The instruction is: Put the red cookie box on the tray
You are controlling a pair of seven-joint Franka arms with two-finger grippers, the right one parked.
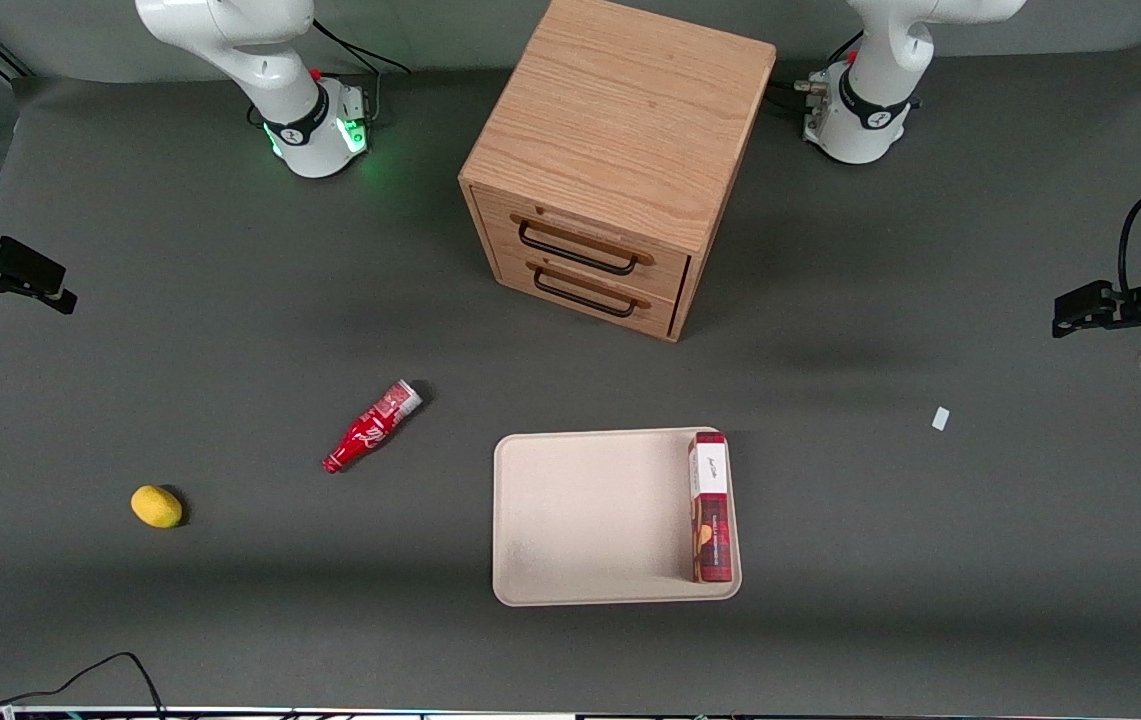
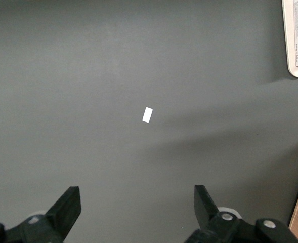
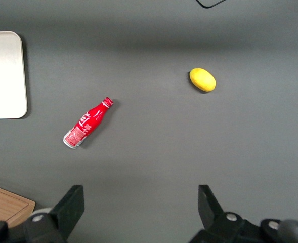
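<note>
Front view. The box (image 1: 711,506) lies inside the tray (image 1: 590,520), lower centre of the frame, flat against the rim on the edge toward the working arm's end of the table, its white end panel pointing toward the cabinet (image 1: 620,160). The rest of the tray is bare; nothing else lies in it. Both cabinet drawers are closed, so their contents cannot be told. The gripper (image 1: 1080,308) hangs at the right edge of the frame, well apart from the tray; in the wrist view its fingers (image 2: 68,205) are spread wide with nothing between them, above bare table and a small white tag (image 2: 147,115).

Judged from this layout, placement looks complete. The remaining risk is small: the box sits hard against the low rim, so a bump or a low arm sweep over that edge could tip it out. A bottle (image 1: 371,427) and a lemon (image 1: 157,506) lie at lower left, clear of the tray.
</note>
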